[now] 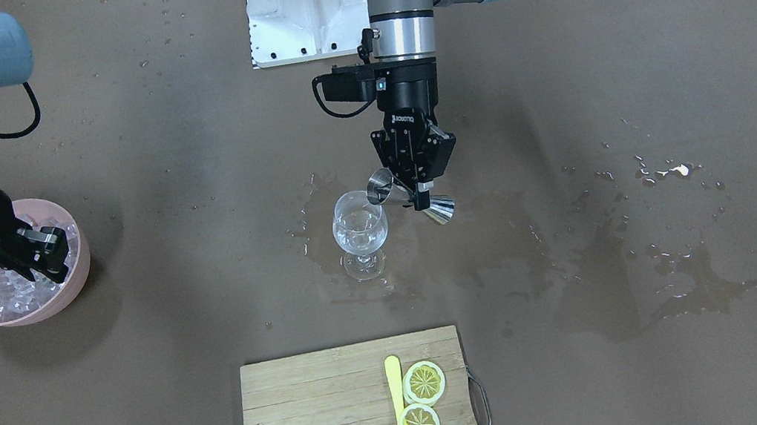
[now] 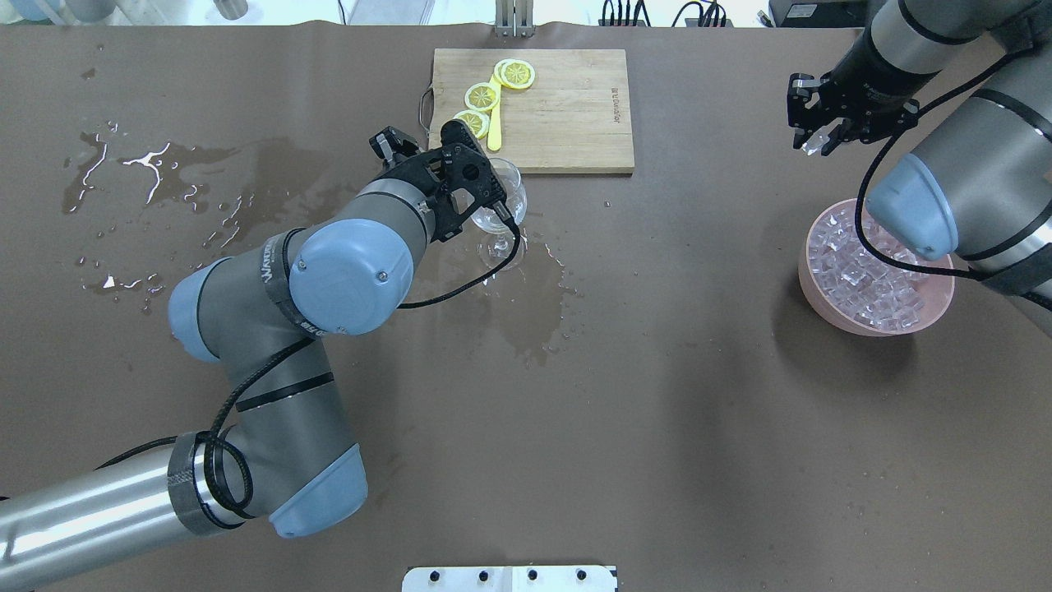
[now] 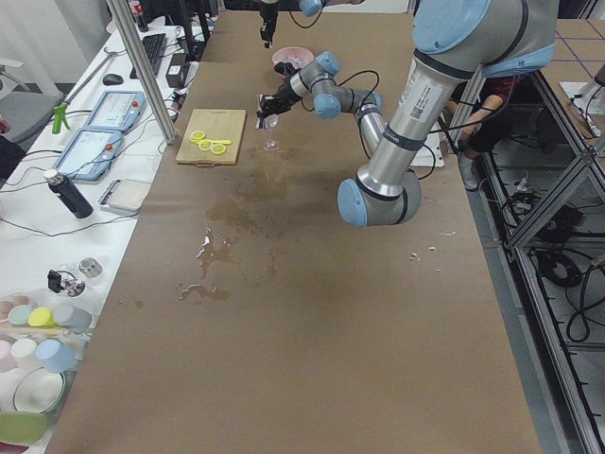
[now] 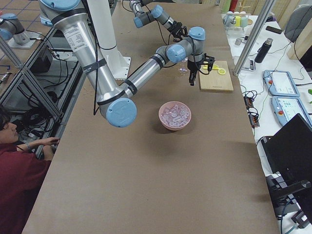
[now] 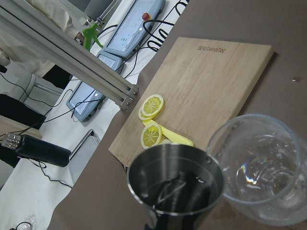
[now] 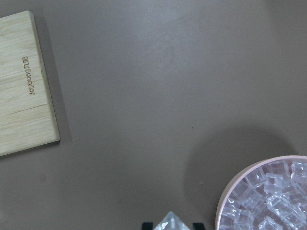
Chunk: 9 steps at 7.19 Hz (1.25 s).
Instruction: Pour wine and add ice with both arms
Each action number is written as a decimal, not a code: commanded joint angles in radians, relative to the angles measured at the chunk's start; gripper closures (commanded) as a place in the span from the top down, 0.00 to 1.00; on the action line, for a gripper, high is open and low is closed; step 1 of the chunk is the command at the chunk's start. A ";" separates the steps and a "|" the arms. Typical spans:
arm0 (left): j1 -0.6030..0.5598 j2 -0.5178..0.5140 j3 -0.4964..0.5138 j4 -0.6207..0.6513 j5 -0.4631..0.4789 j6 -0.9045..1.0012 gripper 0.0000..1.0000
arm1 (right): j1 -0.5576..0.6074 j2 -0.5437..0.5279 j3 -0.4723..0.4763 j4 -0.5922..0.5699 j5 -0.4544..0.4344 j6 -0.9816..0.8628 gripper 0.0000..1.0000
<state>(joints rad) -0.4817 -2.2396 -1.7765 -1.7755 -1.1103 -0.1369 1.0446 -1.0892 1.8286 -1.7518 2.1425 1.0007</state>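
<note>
jigger (image 1: 440,211) clamped in left pincer (image 1: 420,191), tipped at glass (image 1: 360,230) rim | ice cube (image 6: 171,223) clamped in right pincer (image 2: 814,141), held beside bowl (image 1: 79,279)

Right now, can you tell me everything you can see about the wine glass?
The wine glass is clear, with a round bowl, a thin stem and a flat foot. It stands upright on the brown table, in a wet patch, away from the cutting board. A little clear wine sits in its bowl. The left tool holds a shiny steel jigger tipped at its rim; I cannot tell if they touch.
</note>
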 commanded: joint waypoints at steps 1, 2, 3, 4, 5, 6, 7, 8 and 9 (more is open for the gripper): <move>0.000 -0.035 0.005 0.057 0.006 0.036 0.00 | 0.000 0.002 0.001 0.000 0.001 0.001 0.20; 0.000 -0.043 0.009 0.073 0.007 0.037 0.00 | 0.002 0.008 0.003 0.000 0.001 0.001 0.20; 0.000 -0.049 0.017 0.092 0.009 0.045 0.00 | 0.002 0.009 0.012 -0.002 0.004 0.001 0.20; -0.002 -0.057 0.020 0.100 0.027 0.083 0.00 | 0.003 0.008 0.014 -0.002 0.008 0.001 0.20; -0.002 -0.057 0.026 0.114 0.036 0.095 0.00 | 0.003 0.003 0.012 -0.002 0.007 0.001 0.20; -0.002 -0.057 0.031 0.122 0.044 0.095 0.00 | 0.003 0.002 0.011 -0.002 0.008 0.001 0.20; -0.002 -0.058 0.031 0.137 0.049 0.106 0.00 | 0.005 0.000 0.014 -0.002 0.007 0.001 0.20; -0.002 -0.058 0.031 0.143 0.049 0.111 0.00 | 0.005 0.003 0.014 0.000 0.007 0.001 0.20; -0.002 -0.064 0.031 0.160 0.049 0.112 0.00 | 0.005 0.005 0.015 0.000 0.008 0.001 0.20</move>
<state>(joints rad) -0.4832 -2.2991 -1.7462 -1.6331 -1.0627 -0.0290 1.0489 -1.0864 1.8423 -1.7524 2.1495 1.0017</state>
